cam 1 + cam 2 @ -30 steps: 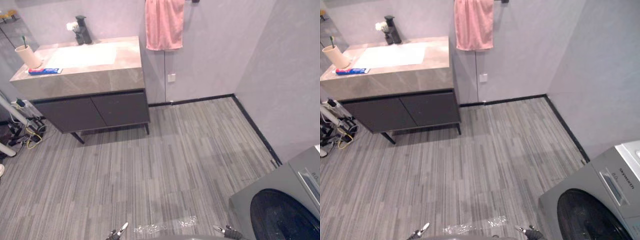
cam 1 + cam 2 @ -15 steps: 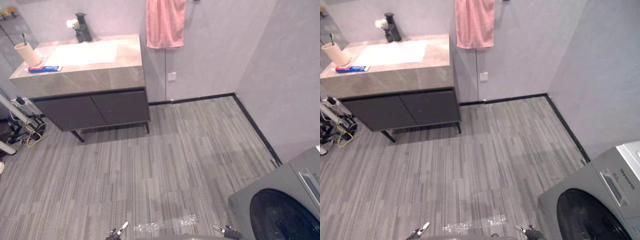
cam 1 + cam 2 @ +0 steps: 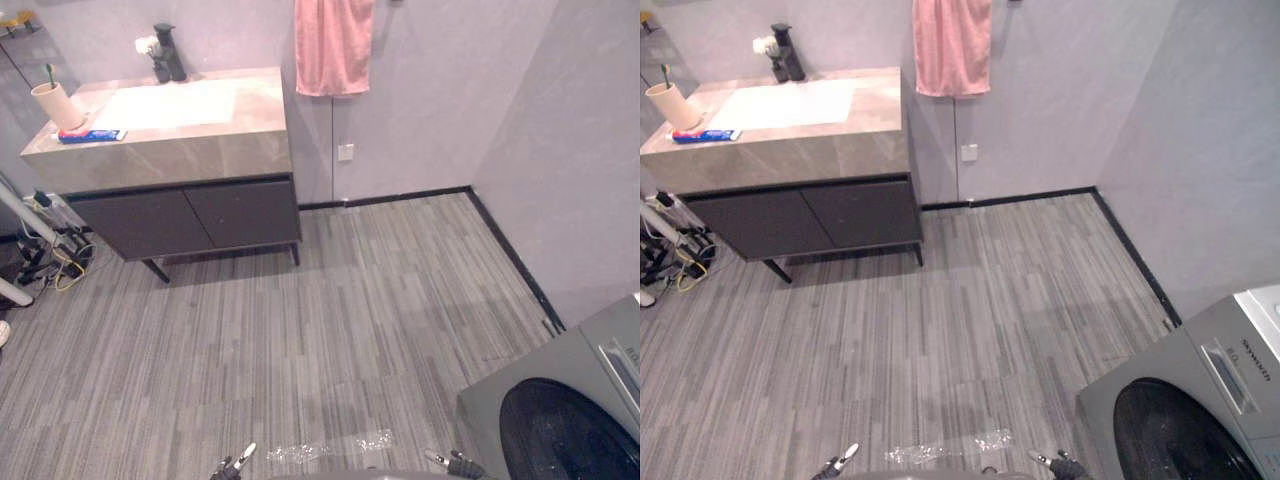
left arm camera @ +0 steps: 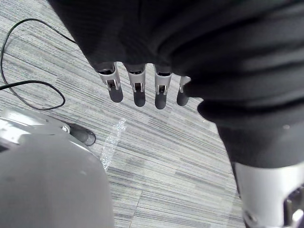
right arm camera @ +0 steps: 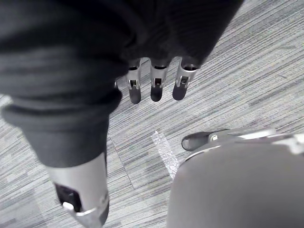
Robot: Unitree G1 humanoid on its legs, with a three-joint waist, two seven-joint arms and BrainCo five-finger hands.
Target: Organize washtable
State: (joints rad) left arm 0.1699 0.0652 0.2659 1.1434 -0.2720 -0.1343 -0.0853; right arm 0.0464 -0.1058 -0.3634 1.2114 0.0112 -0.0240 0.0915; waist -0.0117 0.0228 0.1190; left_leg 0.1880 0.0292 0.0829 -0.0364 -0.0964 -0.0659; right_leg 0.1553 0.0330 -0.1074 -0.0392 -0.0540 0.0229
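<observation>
The washtable (image 3: 200, 150) stands far off at the back left, a stone top over dark cabinet doors. A beige cup (image 3: 57, 105) with a toothbrush stands on its left end. A blue toothpaste tube (image 3: 90, 135) lies flat in front of the cup. A black faucet (image 3: 168, 52) rises behind the white basin (image 3: 175, 102). My left hand (image 4: 137, 88) hangs over the floor, open and holding nothing. My right hand (image 5: 154, 85) hangs the same way, fingers straight and holding nothing.
A pink towel (image 3: 333, 45) hangs on the wall right of the washtable. A grey washing machine (image 3: 560, 410) stands at the lower right. Cables and white pipes (image 3: 45, 250) lie on the floor left of the cabinet. Striped grey flooring (image 3: 330, 320) stretches between me and the washtable.
The head views have shifted slightly, so the camera moved. Nothing on the washtable has moved.
</observation>
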